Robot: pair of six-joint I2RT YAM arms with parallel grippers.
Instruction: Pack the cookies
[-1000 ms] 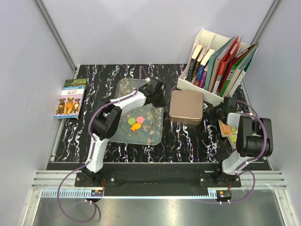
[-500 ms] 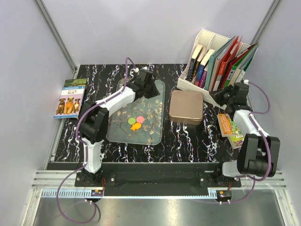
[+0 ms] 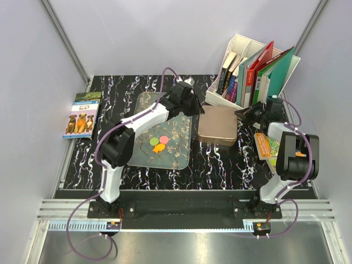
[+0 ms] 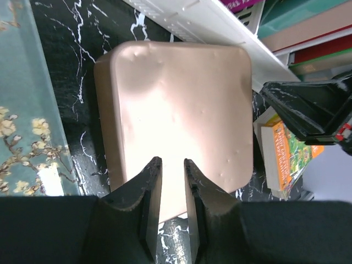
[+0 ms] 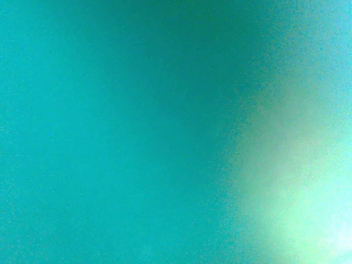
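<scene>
Three cookies, green (image 3: 153,141), pink (image 3: 163,139) and orange (image 3: 159,147), lie together on the glass floral tray (image 3: 176,157). A closed rose-gold tin (image 3: 218,125) sits right of the tray. My left gripper (image 3: 191,102) hovers at the tray's far right corner beside the tin. In the left wrist view its fingers (image 4: 151,181) stand a narrow gap apart, empty, over the tin (image 4: 176,104). My right gripper (image 3: 250,114) is by the tin's far right corner, next to the book rack. The right wrist view is filled by a blurred teal surface.
A white rack (image 3: 236,47) of books and folders stands at the back right. A small colourful book (image 3: 267,147) lies right of the tin. A dog-cover book (image 3: 82,114) lies at the table's left edge.
My left gripper swung right from the tray's back toward the tin. My right gripper moved up and back toward the rack, and the folders in the rack now stand more upright.
</scene>
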